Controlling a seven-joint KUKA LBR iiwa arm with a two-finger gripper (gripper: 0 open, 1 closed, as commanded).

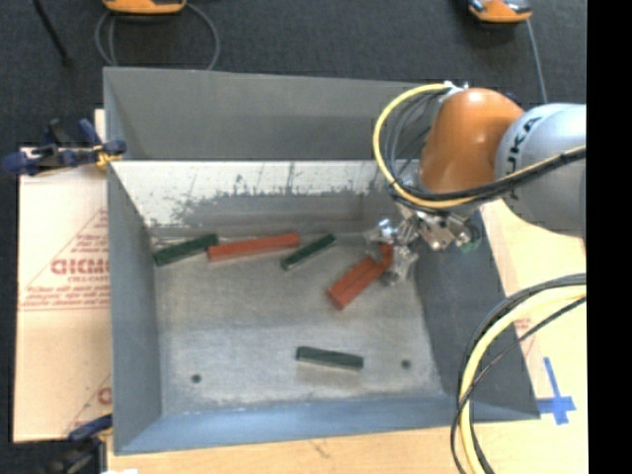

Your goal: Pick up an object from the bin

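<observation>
My gripper (392,253) is at the bin's right side, close to the back wall. Its fingers are shut on the upper right end of a short red-orange block (354,284). That block slants down to the left from the fingers, its lower end near the bin floor. A dark green bar (307,251) lies a little to the left of it.
A long red-orange bar (254,248) and another dark green bar (186,251) lie along the foot of the back wall at the left. A third dark green bar (330,359) lies flat near the front. The arm with its orange cover and cables hangs over the right rim.
</observation>
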